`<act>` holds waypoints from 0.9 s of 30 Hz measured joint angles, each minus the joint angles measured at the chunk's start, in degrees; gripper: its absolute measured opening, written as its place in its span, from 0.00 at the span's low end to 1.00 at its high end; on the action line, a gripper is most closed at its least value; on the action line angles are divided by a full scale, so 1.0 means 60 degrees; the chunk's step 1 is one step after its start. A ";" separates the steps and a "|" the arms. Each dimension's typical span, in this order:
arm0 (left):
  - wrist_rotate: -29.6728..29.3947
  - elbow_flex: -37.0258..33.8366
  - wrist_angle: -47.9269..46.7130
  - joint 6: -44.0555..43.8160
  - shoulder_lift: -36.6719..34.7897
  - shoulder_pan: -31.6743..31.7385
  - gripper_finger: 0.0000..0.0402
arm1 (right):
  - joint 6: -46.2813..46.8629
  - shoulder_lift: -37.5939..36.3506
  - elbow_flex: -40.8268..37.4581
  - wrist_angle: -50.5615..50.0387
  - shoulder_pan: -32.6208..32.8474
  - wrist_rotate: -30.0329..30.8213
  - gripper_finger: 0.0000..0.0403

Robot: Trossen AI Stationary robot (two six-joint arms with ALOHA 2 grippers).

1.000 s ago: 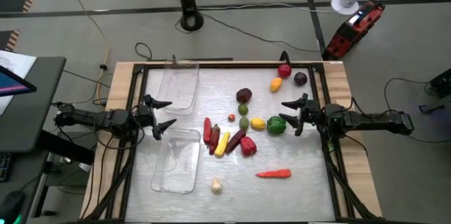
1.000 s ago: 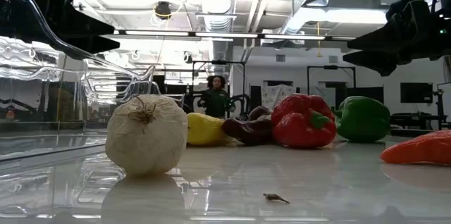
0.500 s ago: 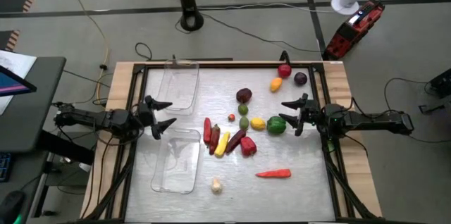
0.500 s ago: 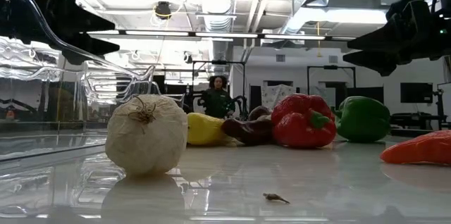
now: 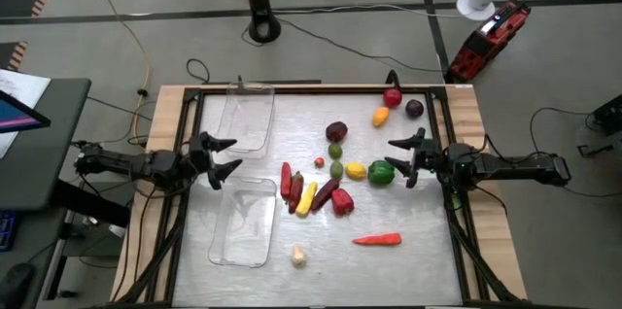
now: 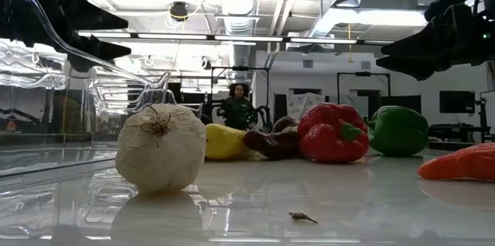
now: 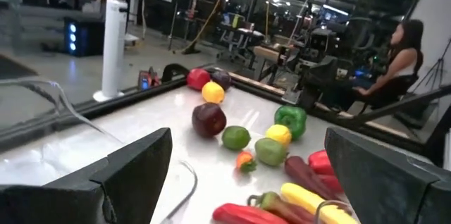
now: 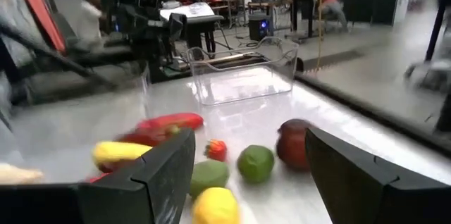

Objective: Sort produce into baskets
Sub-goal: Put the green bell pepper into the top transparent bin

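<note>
The table [image 5: 408, 270] is a shiny, pale, reflective sheet inside a black frame with light wood edging. It sits on a grey concrete floor with cables trailing over it, and a black pole base [image 5: 262, 27] stands beyond the far side.

The left gripper [image 5: 224, 158] hangs at the left edge with its fingers spread wide, empty, right between the two clear baskets. The far basket [image 5: 243, 120] is up by the far left corner, the near basket [image 5: 243, 222] toward the front left. I can't see anything in either of them.

The right gripper [image 5: 400, 158] is over on the right side, fingers also apart and holding nothing, just beside the green pepper [image 5: 381, 171].

Most of the produce is bunched mid-table — red pepper [image 5: 342, 201], yellow pepper [image 5: 306, 198], a dark purple fruit [image 5: 336, 132]. The orange carrot [image 5: 377, 240] and white garlic [image 5: 297, 256] lie on their own nearer the front.

The low view looks into a workshop-type room — exposed ducts, strip lights, and a person [image 6: 236, 107] standing in the back. The left wrist view catches another person [image 7: 402, 58] seated by desks.
</note>
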 joint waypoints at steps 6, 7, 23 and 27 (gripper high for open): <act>-0.0164 0.0004 0.0229 -0.0519 0.0000 0.0000 0.90 | 0.2683 0.0000 -0.0003 0.0266 0.0009 0.0007 0.72; -0.0257 0.0004 0.0220 -0.0685 0.0004 0.0000 0.90 | 0.2854 -0.0003 -0.0002 0.0357 0.0011 0.0007 0.72; 0.2302 0.0022 0.2093 0.0841 0.0007 0.0004 0.90 | 0.2987 0.0566 0.0374 0.0469 -0.0437 -0.0425 0.72; 0.1882 0.0022 0.2319 0.1152 0.0078 0.0007 0.90 | 0.2769 0.1571 0.1555 -0.1032 -0.0243 -0.0771 0.72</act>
